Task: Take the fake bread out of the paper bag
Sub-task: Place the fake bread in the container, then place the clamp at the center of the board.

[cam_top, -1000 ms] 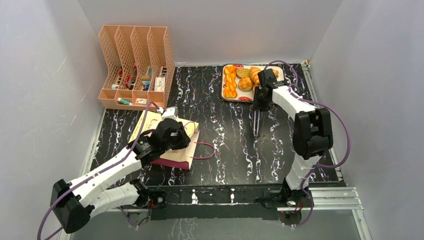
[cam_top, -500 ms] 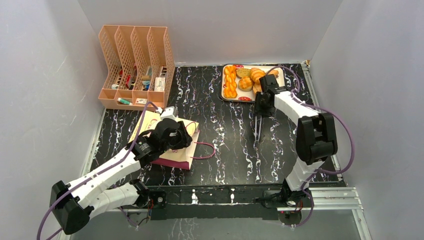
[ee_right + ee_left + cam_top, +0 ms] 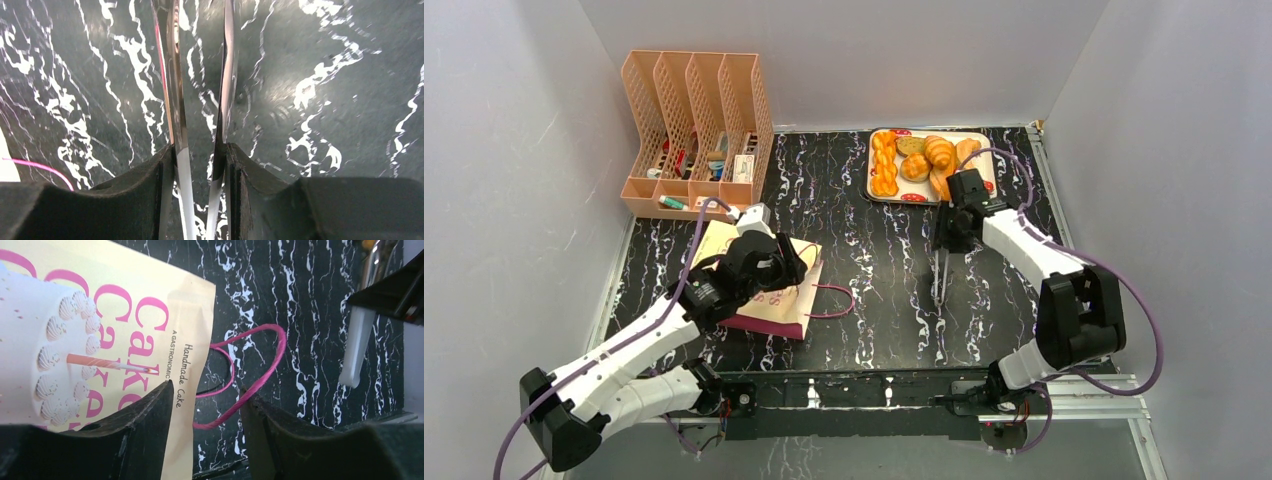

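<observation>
Fingers of the left gripper stood moderately apart with nothing clamped between them. They hovered over the right end of the paper bag, which lay flat on the black marbled table at the near left. Its cream face with pink lettering and a cake picture was turned up. From the overhead view the left gripper covered the middle of the bag. The bag's thin pink cord handles trailed onto the table just right of it, and one loop showed through the gap between the fingers.

On the right gripper the fingers were set narrow, pressing from both sides on a pair of metal tongs. The tongs' two shiny blades ran close together with a slim gap between them. From above, the tongs pointed toward the near side over bare table, right of centre, well apart from the bag.

None of the fake bread could be seen at the bag. The pieces sat together on a white tray at the far side, right of centre, just beyond the right gripper. A long braided loaf lay along the tray's left edge, with a round bun and a croissant to its right.

A peach file rack stood at the far left corner, with small items in its compartments
</observation>
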